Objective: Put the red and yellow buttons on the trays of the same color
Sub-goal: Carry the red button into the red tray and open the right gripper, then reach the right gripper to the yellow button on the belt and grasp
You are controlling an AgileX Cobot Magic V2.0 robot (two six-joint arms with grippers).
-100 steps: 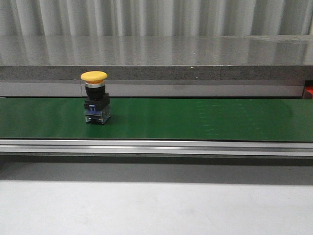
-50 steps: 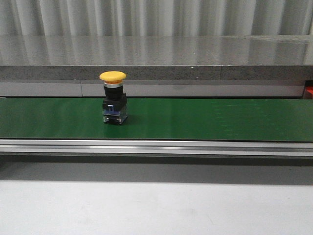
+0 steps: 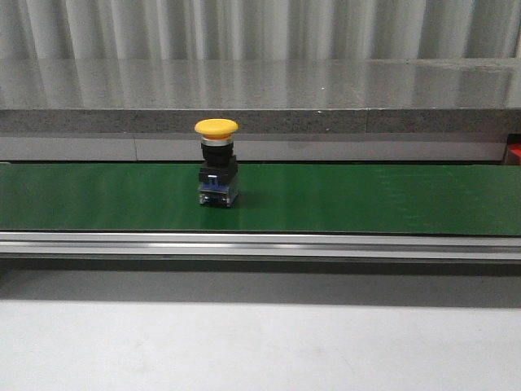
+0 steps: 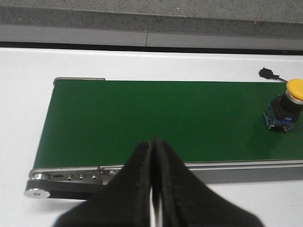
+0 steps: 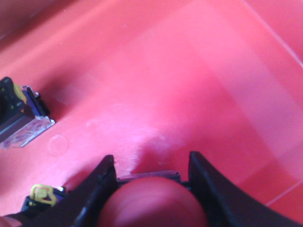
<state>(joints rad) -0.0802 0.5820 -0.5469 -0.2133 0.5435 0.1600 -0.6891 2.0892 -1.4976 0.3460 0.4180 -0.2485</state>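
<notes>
A yellow button (image 3: 216, 161) stands upright on the green conveyor belt (image 3: 366, 198), its mushroom cap on top and its black and clear switch body resting on the belt surface. In the front view it sits left of the belt's middle, about midway between the belt's far edge and the aluminium rail (image 3: 260, 244) that runs along the belt's near edge. Behind the belt a grey stone ledge (image 3: 260, 98) runs the full width, and a pale counter (image 3: 260, 342) lies in front of the rail.

The left gripper (image 4: 154, 189) hangs above the belt's roller end, well apart from the yellow button, which shows near the opposite edge of the left wrist view. Its jaws are pressed together with nothing between them. A small black connector (image 4: 266, 73) lies on the white surface just beyond the belt's far edge, close to the button.

The right gripper (image 5: 154, 198) is over the red tray (image 5: 199, 71), its jaws spread around the rounded cap of a red button (image 5: 151, 203) and clamping it. Beside it on the tray floor lies another switch body (image 5: 21, 120), with a further part with a yellow clip (image 5: 42, 194) near the jaws.
</notes>
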